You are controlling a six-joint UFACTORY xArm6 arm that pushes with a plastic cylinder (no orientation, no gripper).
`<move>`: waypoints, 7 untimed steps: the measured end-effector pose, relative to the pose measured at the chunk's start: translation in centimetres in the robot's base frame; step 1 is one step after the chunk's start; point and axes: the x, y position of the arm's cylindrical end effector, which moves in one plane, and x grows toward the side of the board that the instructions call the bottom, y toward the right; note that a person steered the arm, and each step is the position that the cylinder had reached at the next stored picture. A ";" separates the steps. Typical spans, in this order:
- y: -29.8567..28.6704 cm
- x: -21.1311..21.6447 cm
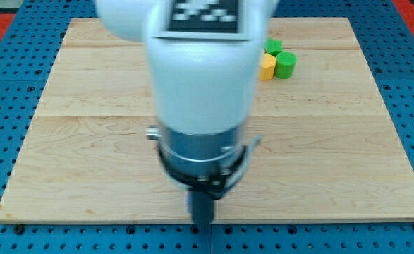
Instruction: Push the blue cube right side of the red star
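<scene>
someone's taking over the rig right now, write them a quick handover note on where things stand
Arm: it fills the middle of the view, blurred. My tip sits at the board's bottom edge, near the middle.
Job's blocks: the blue cube and the red star do not show; the arm body covers the middle of the board, so their places cannot be read from this view.
Others: a green cylinder, a second green block and a yellow block cluster at the view's top right, far from my tip.
Done: cannot confirm.
Left: get a clear view, find the cube and star, then push the cube to the star's right side.
</scene>
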 end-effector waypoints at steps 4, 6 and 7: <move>-1.0 -4.2; 4.0 -5.7; 4.0 -7.7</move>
